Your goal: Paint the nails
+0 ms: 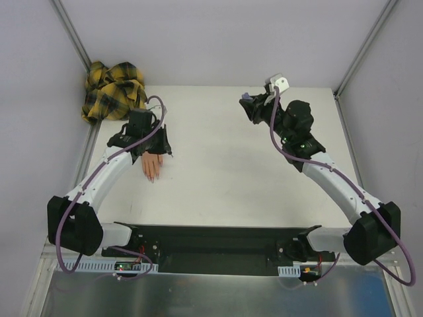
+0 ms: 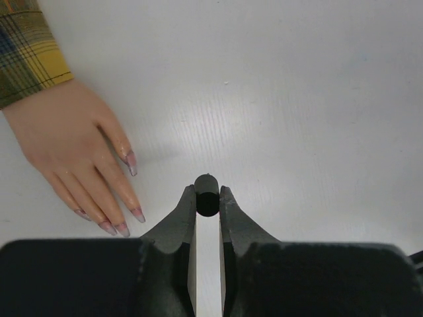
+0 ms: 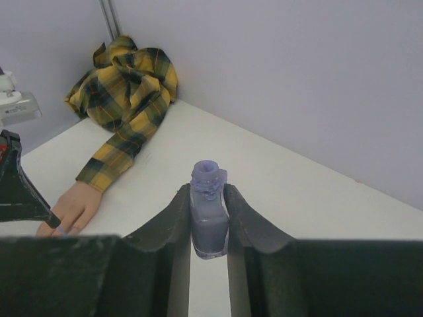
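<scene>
The fake hand (image 1: 151,166) lies palm down at the table's left, its plaid sleeve (image 1: 112,89) bunched in the back left corner. In the left wrist view its purplish-pink nails (image 2: 138,214) tip the fingers of the hand (image 2: 63,135), left of my jaws. My left gripper (image 2: 207,198) is shut on a small black cap (image 2: 207,189), seen end-on, right of the fingertips; any brush is hidden. My right gripper (image 3: 209,198) is shut on the uncapped purple bottle (image 3: 209,221), held upright above the table's back right (image 1: 250,104).
Grey walls enclose the table (image 1: 231,165) at the back and on both sides. The sleeve (image 3: 129,99) trails from the corner to the hand (image 3: 73,206). A black rail (image 1: 211,247) with the arm bases runs along the near edge.
</scene>
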`<state>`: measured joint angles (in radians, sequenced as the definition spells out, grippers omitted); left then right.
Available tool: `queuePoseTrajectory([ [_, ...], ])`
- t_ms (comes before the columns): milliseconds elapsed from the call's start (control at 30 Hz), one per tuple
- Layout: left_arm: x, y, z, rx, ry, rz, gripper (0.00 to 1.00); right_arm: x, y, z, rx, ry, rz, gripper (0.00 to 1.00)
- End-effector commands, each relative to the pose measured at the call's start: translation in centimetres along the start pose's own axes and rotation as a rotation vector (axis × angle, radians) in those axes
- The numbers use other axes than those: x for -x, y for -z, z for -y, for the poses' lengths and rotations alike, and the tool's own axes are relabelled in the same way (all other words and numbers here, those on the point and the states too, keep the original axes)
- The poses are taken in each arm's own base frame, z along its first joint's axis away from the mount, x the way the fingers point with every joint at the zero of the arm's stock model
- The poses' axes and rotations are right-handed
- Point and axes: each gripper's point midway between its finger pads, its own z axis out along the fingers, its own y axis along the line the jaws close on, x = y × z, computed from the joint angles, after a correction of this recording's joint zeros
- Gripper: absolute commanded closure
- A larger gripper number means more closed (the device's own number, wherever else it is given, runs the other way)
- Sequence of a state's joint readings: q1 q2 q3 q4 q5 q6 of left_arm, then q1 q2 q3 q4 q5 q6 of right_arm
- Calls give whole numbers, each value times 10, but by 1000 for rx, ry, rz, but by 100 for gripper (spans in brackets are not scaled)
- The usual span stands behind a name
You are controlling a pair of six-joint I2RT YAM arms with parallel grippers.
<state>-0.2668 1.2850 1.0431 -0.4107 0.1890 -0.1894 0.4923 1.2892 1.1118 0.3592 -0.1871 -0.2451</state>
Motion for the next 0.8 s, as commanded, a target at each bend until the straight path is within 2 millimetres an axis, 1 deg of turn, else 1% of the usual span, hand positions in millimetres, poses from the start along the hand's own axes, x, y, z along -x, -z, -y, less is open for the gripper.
queuePoseTrajectory([
  [0, -12, -18, -16, 43, -81, -35, 100, 6, 9, -5, 23, 64, 83, 100],
  [100, -22, -27, -32, 106, -91, -51, 100, -5, 13, 0, -2, 91, 63, 100],
  [200, -19, -30, -41, 130, -97, -49, 100, -14, 14, 5, -17, 107, 41, 100],
  [267, -18, -34, -46, 137, -93, -55, 100, -18, 12, 2, 1, 101, 33, 100],
  [400, -20, -38, -53, 149, -68, -75, 100, -18, 15, 1, 3, 102, 34, 100],
  [533, -26, -46, -58, 161, -66, -107, 100, -19, 19, 3, -14, 113, 29, 100],
  [633, -26, -48, -61, 175, -70, -112, 100, -20, 18, 3, -11, 111, 26, 100],
  [700, -20, -49, -61, 172, -68, -104, 100, -21, 18, 2, -3, 109, 25, 100],
  [767, -22, -51, -64, 182, -63, -113, 100, -21, 18, 1, -2, 108, 25, 100],
])
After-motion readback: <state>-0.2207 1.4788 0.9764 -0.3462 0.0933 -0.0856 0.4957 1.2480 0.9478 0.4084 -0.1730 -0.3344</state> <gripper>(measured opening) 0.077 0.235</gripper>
